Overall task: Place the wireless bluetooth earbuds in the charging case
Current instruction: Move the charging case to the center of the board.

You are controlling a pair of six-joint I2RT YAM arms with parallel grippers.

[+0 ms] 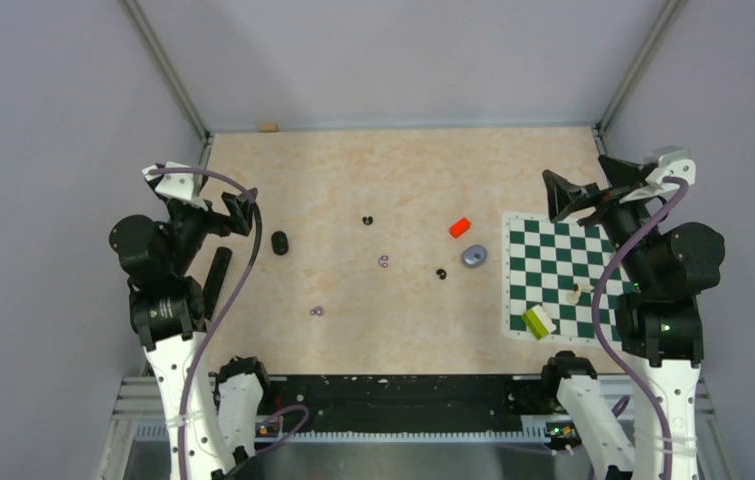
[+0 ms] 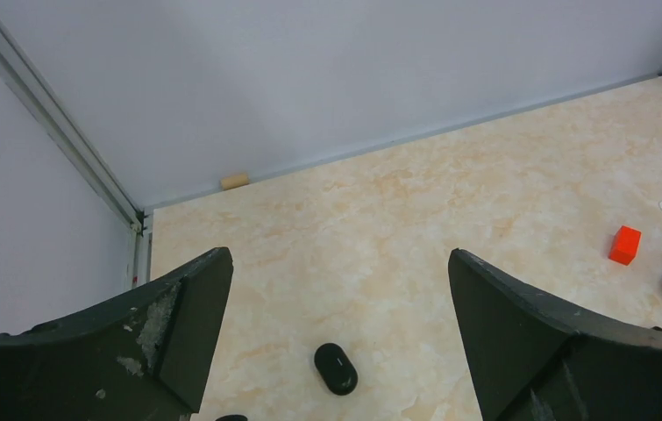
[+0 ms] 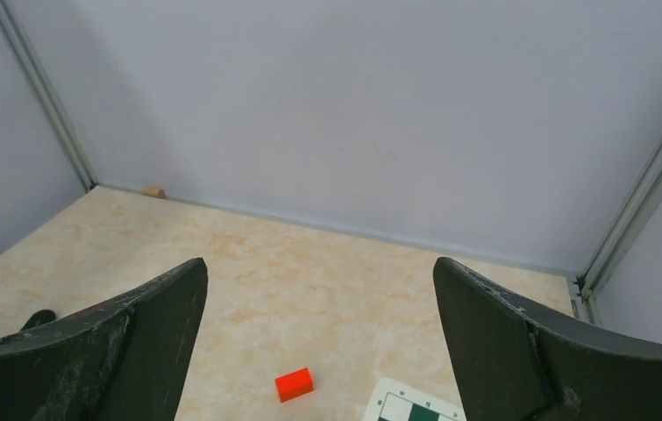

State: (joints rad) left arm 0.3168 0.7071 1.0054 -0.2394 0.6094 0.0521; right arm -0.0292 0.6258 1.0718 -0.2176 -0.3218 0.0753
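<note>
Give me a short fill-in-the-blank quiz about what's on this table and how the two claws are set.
1. The block next to the grey disc is ___.
2. The chess mat lies on the ___ arm's side.
3. The left claw and right claw are both ___.
4. The number of purple buds on the table is ___.
Missing words: red; right; open; two.

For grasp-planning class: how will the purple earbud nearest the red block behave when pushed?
Tiny and rounded, the purple earbud probably rolls or skids on the smooth table. So small, it is likely very light.
</note>
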